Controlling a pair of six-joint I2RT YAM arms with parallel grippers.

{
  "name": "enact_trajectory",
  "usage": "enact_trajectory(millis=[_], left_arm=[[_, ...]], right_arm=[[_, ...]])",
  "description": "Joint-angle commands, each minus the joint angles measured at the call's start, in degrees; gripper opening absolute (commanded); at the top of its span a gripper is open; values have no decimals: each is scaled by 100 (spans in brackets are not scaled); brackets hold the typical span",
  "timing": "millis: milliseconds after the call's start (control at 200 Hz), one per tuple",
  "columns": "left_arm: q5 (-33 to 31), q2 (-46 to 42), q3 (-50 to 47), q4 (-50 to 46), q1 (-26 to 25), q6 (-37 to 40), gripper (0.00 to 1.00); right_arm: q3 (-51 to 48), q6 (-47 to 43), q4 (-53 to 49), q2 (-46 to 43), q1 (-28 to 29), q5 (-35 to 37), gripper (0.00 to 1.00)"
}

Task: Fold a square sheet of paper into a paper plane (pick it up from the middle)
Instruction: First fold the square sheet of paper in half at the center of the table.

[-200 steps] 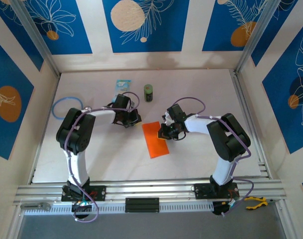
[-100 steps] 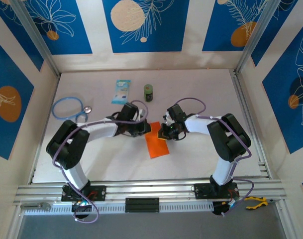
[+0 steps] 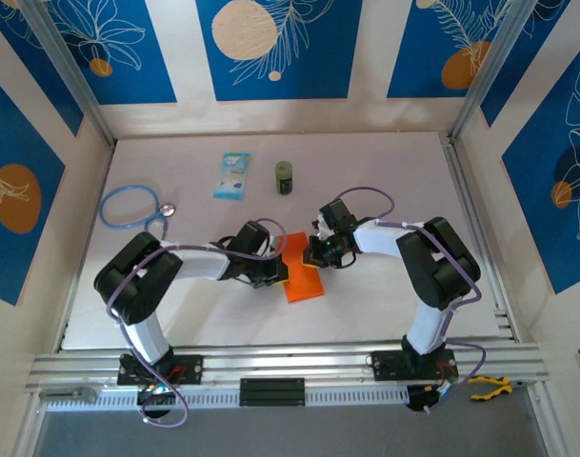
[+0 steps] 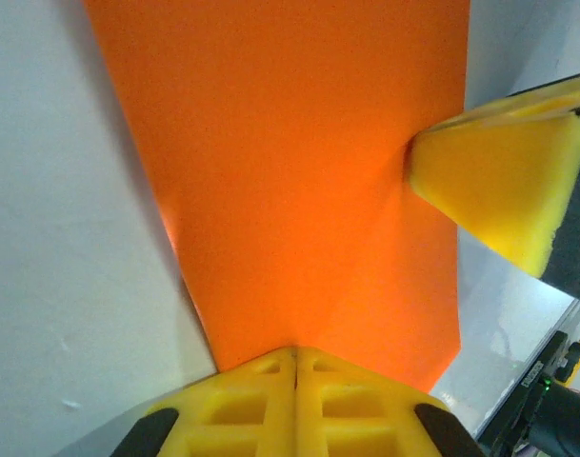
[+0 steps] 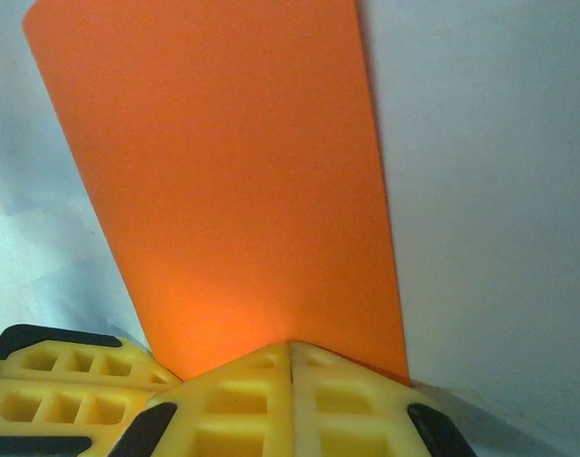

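While pinched together, touches left hand (image 4: 294, 360) and right hand (image 5: 290, 350) tip-first to the square sheet of paper (image 3: 305, 283); from above, adds counter (image 3: 385, 171) and green can (image 3: 285, 177).

From above, my left gripper (image 3: 275, 271) covers the left side of the paper (image 3: 307, 284), and my right gripper (image 3: 313, 255) hides part of its right edge. In the left wrist view the paper is cut by the top edge, and its near edge is lost under my fingers (image 4: 242, 405)
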Motion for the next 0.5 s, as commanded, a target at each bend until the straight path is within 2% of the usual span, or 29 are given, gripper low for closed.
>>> enact_trajectory(millis=[0, 230, 495], left_arm=[[-246, -149, -199, -451, -64, 239, 8], [30, -515, 80, -419, -294, 173, 11], [114, -230, -56, -44, -630, -170, 10]], right_arm=[[-299, 26, -647, 145, -2, 505, 0], [-279, 19, -664, 154, -12, 513, 0], [-285, 43, -656, 134, -12, 530, 0]])
